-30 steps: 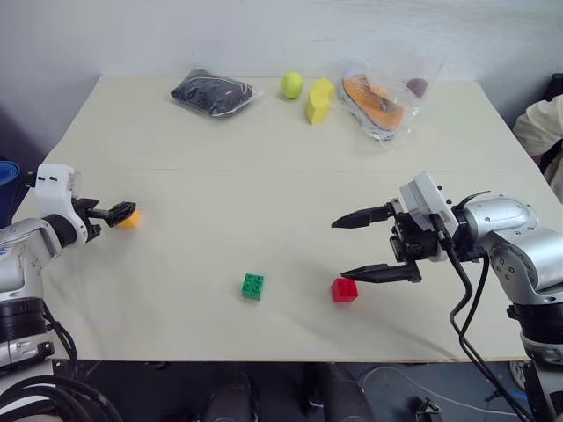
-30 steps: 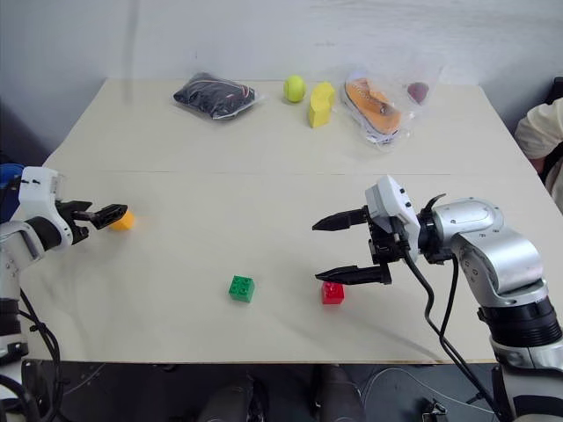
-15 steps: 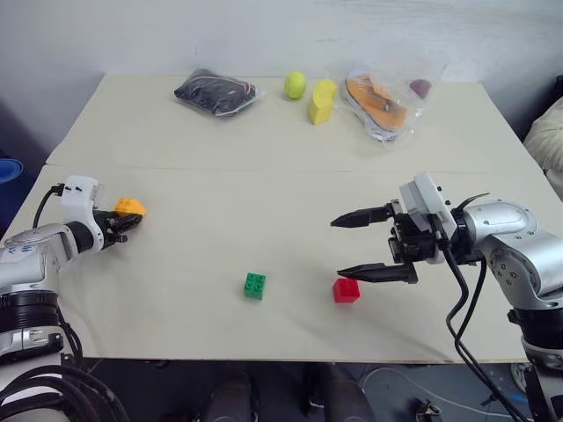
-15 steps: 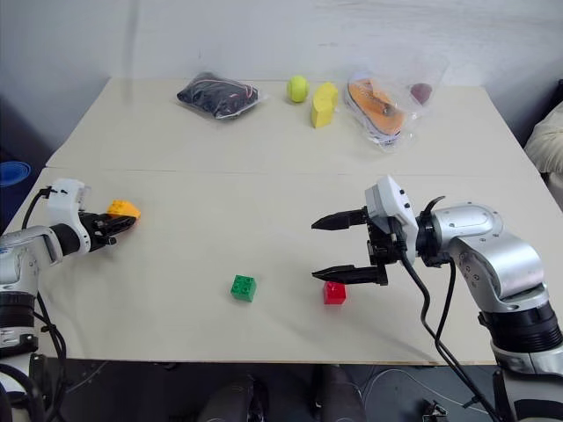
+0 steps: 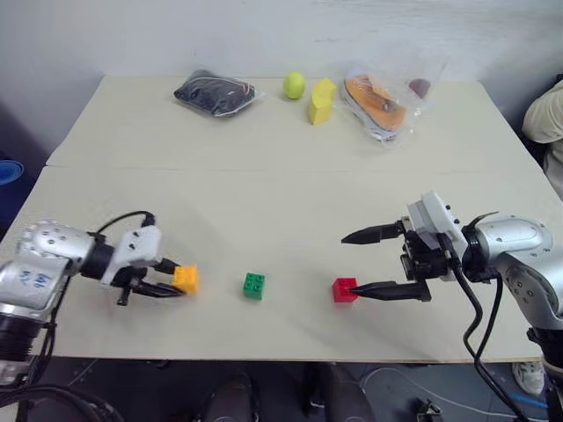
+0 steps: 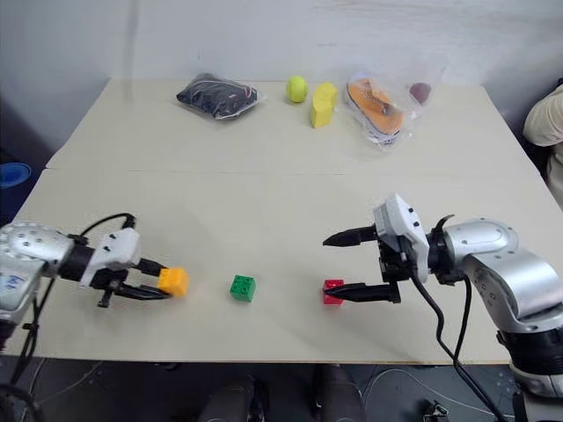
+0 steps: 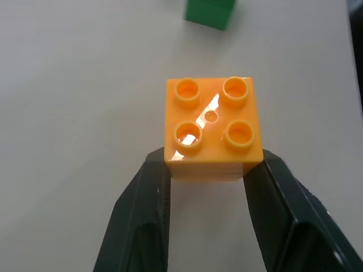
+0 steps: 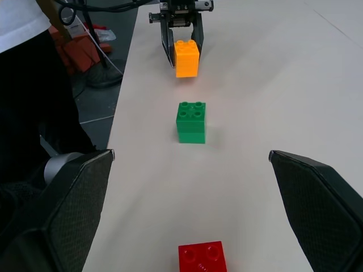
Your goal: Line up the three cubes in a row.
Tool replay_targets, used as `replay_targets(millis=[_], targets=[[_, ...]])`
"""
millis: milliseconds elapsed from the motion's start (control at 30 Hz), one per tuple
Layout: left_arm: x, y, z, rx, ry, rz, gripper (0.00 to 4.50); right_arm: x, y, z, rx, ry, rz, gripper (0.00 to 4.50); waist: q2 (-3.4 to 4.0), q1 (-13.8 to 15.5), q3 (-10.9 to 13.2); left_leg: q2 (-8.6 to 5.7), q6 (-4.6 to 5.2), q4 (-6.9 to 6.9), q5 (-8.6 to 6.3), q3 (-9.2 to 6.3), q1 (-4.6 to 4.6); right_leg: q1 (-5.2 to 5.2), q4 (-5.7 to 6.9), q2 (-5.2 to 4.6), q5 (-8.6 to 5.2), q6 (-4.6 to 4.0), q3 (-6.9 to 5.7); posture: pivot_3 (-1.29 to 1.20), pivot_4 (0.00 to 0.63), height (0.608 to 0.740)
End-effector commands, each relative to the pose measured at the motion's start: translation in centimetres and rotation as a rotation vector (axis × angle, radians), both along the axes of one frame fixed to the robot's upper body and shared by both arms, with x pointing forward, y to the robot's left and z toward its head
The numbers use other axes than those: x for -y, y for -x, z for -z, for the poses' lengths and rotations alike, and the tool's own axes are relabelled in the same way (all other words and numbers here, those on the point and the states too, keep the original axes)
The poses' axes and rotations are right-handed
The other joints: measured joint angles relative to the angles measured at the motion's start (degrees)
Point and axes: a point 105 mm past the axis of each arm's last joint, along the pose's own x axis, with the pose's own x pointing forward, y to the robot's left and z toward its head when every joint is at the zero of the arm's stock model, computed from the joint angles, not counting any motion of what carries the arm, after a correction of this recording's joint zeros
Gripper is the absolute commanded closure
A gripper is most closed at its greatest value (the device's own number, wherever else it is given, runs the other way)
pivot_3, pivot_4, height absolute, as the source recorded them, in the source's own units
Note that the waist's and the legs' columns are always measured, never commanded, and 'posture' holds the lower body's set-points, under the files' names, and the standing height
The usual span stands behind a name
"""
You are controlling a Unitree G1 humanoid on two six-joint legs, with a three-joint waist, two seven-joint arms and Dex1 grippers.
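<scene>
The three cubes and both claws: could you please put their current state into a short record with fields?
orange cube: held in the left claw, left of the green cube
green cube: on the table, middle, free
red cube: on the table, right of green, free
left claw: shut on the orange cube
right claw: open, its lower finger beside the red cube
row: roughly aligned near the front edge

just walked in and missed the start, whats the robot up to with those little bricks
It is lining up three cubes along the near edge of the table. The left gripper is shut on the orange cube, holding it left of the green cube. The red cube sits further right, with the open right gripper beside it, not gripping it.
</scene>
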Motion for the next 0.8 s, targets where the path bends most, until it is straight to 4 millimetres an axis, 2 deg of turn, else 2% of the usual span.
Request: replay_targets(millis=[33, 167, 400, 667, 800], targets=[[0.1, -0.9, -0.9, 0.048, -0.001, 0.042, 3.02, 0.2, 0.6, -1.3, 0.053, -0.003, 0.006, 0.00, 0.00, 0.0, 0.0, -0.01, 0.02, 0.01, 0.00, 0.00, 0.00, 0.00, 0.01, 0.00, 0.00, 0.00, 0.01, 0.00, 0.150, 0.740], [0.5, -1.1, -0.5, 0.036, -0.002, 0.089, 3.02, 0.2, 0.9, -1.2, 0.051, -0.003, 0.020, 0.00, 0.00, -0.1, 0.0, -0.01, 0.07, -0.01, -0.01, 0.00, -0.02, 0.00, 0.20, 0.00, 0.00, 0.01, -0.01, 0.00, 0.150, 0.740], [-0.4, -1.8, 0.5, 0.067, -0.046, 0.086, 3.02, 0.3, 0.9, -1.1, 0.057, 0.003, 0.032, 0.00, -0.01, -0.1, 0.0, 0.00, 0.08, 0.00, -0.02, 0.00, 0.00, 0.00, 0.22, 0.02, 0.01, 0.02, 0.00, 0.00, 0.150, 0.740], [-0.6, -1.2, 1.7, 0.023, -0.050, 0.079, 3.02, 0.4, 0.5, -0.9, 0.064, 0.020, 0.025, 0.00, -0.01, -0.1, 0.0, -0.01, 0.11, 0.01, -0.03, -0.01, 0.00, 0.01, 0.21, -0.02, 0.01, 0.02, 0.00, 0.00, 0.150, 0.740], [-0.7, -1.2, 1.7, 0.022, -0.049, 0.070, 1.70, 0.5, 0.5, -0.9, 0.066, 0.027, 0.021, 0.00, -0.01, -0.1, 0.0, -0.01, 0.11, 0.00, -0.02, -0.01, -0.01, 0.01, 0.22, 0.00, 0.01, 0.02, 0.00, 0.00, 0.150, 0.740]])
